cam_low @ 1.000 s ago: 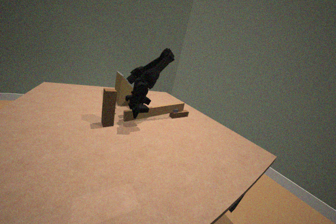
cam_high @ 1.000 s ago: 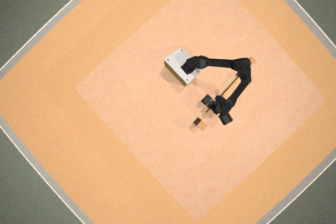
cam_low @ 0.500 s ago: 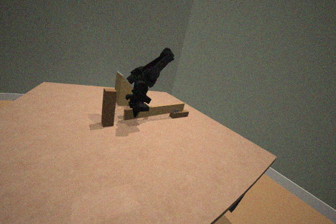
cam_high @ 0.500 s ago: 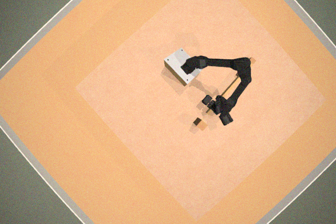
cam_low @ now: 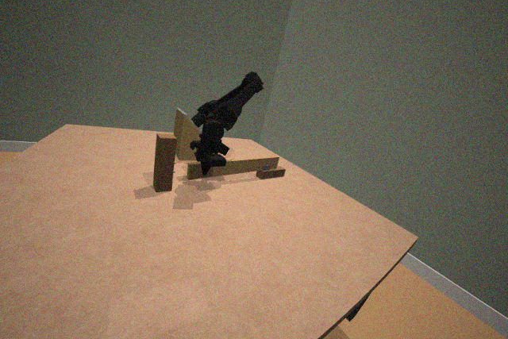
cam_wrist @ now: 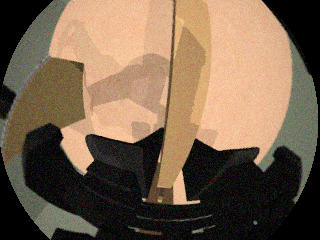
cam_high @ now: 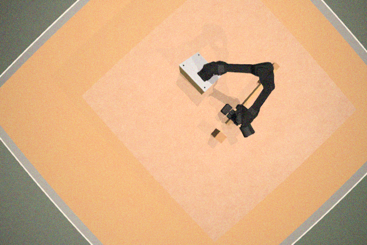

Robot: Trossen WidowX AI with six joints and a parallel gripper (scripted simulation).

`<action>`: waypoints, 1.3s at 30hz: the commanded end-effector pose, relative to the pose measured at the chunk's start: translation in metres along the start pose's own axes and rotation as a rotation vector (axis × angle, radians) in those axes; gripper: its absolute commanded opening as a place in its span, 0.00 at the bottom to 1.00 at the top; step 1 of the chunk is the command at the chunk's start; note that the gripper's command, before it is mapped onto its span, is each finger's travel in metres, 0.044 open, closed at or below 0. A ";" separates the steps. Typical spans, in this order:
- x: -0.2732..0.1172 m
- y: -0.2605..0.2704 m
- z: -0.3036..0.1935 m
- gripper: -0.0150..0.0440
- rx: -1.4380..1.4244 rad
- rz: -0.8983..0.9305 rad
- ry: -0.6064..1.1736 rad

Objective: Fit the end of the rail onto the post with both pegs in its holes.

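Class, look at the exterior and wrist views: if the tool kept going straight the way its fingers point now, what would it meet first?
The tool points down, shut on the rail. Straight on, the rail itself comes first, then probably the table just beneath; how much gap remains under the rail is unclear.

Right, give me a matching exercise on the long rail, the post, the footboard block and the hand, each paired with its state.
1. long wooden bed rail
2. short upright wooden post
3. low wooden footboard block
4. black robot hand

A. stands alone, a gap before it
B. shut on the rail
C. lies flat under the rail's far end
D. near end lifted, short of the post

Pairs: 1-D, 2-A, 3-C, 4-B
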State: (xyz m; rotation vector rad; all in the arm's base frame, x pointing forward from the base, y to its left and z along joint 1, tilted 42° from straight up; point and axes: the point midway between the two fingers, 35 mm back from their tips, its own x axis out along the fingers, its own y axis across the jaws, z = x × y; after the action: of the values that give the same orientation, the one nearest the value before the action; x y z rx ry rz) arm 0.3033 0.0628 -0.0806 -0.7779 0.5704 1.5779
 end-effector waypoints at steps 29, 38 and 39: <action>-0.019 -0.001 0.000 0.25 -0.001 -0.011 -0.005; -0.017 -0.001 0.000 0.25 -0.001 -0.011 -0.005; -0.016 -0.001 0.000 0.25 -0.001 -0.011 -0.005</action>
State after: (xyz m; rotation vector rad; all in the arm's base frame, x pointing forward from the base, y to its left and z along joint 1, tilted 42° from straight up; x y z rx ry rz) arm 0.3048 0.0526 -0.0682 -0.7805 0.5641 1.5751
